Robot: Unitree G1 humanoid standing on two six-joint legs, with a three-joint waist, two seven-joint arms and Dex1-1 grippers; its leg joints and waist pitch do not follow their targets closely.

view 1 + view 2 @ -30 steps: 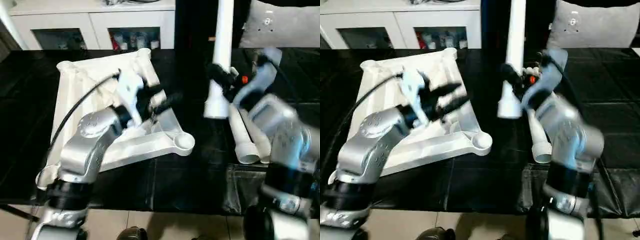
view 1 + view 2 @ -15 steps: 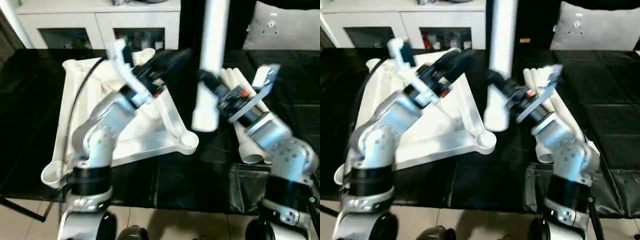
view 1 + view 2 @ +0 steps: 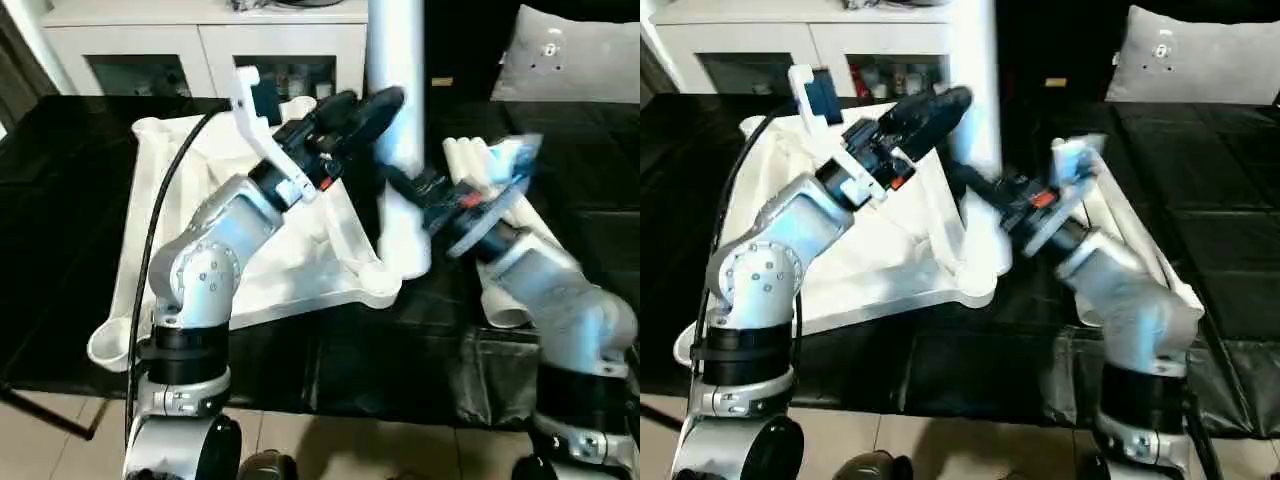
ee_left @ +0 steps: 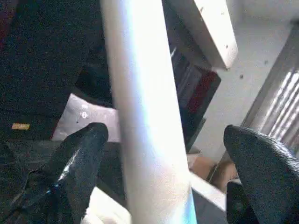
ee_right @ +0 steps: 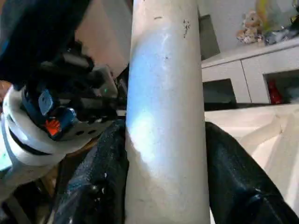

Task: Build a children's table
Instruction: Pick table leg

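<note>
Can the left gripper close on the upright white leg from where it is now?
Probably yes. The left gripper stands open with one finger on each side of the upright leg, nothing between them. The right gripper already clamps that leg lower down.

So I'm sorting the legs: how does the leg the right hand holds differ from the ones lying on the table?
The held leg stands upright, gripped by the right hand; the spare legs lie flat on the black table. The held leg's wide end is in the air near the tabletop's corner socket; the spare legs rest apart from it. All are white tapered tubes.
</note>
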